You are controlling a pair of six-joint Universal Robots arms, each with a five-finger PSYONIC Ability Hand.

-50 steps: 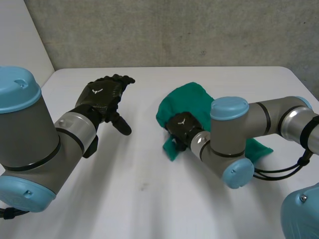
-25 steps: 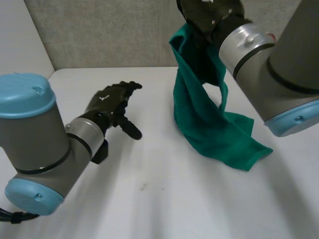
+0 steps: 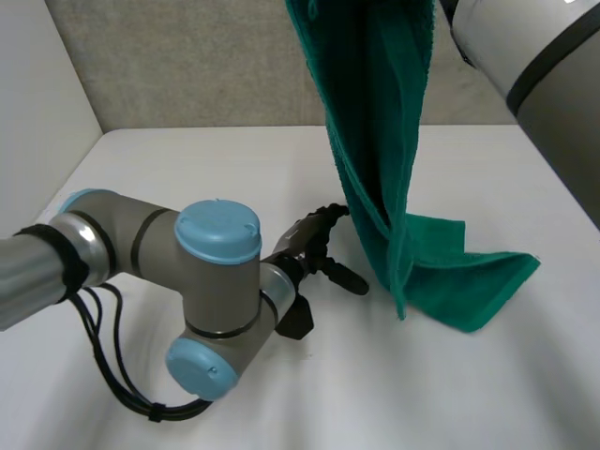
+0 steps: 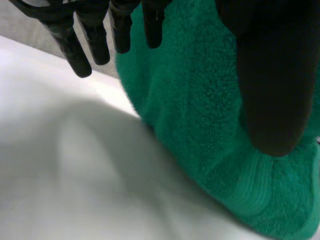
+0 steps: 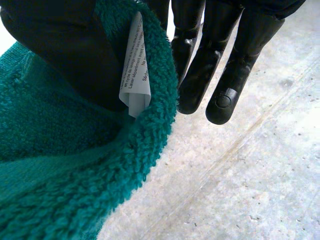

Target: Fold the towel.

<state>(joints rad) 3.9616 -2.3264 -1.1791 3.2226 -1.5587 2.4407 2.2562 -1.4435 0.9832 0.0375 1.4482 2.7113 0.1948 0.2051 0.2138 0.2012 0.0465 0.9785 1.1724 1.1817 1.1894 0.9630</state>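
The green towel (image 3: 375, 141) hangs in a long drape from high above the white table (image 3: 169, 169), and its lower end (image 3: 459, 277) still lies on the tabletop. My right hand (image 5: 200, 65) pinches the towel's top edge (image 5: 60, 165) by the white label (image 5: 135, 70), thumb against straight fingers. The right arm (image 3: 534, 47) reaches in above the towel. My left hand (image 3: 309, 239) is open low over the table, right beside the hanging part. In the left wrist view its fingers (image 4: 95, 35) are straight and its thumb (image 4: 272, 75) lies in front of the towel (image 4: 195, 115).
A grey wall (image 3: 187, 66) stands behind the table's far edge. The left arm's elbow (image 3: 216, 300) rests low over the table's near left part. Bare tabletop lies near the front right.
The right hand has lifted the towel higher, stretching it into a long drape. The left arm has swung in from the left, bringing its open hand to the hanging towel.
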